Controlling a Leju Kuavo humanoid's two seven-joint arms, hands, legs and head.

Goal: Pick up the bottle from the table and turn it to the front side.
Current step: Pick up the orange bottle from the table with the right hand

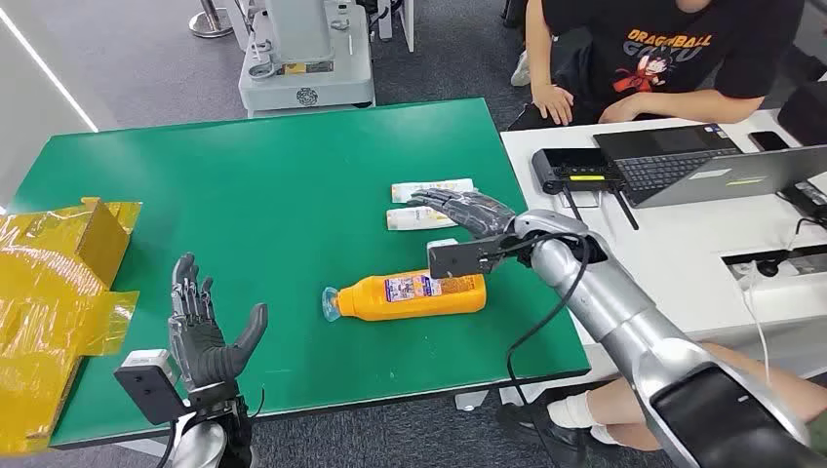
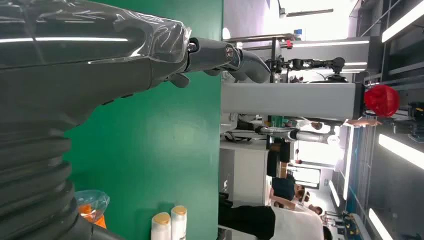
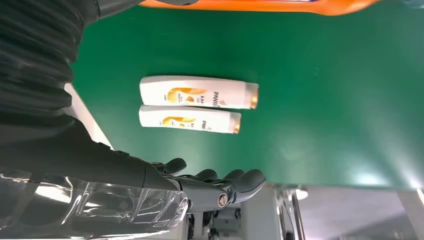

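An orange bottle (image 1: 414, 295) with a clear cap and a printed label lies on its side on the green table (image 1: 254, 185), cap toward the left. Its orange edge (image 3: 260, 5) shows in the right wrist view, and its cap end (image 2: 90, 205) in the left wrist view. My right hand (image 1: 466, 209) hovers open, fingers stretched flat, just beyond the bottle and above two white bottles (image 1: 429, 203). My left hand (image 1: 203, 331) is raised open near the table's front left, palm facing the bottle, holding nothing.
The two white shampoo bottles (image 3: 195, 105) lie side by side behind the orange one. Yellow wrapped cardboard (image 1: 54, 292) sits at the table's left edge. A person sits at a white desk (image 1: 683, 244) with laptops on the right. A grey machine base (image 1: 307, 68) stands beyond the table.
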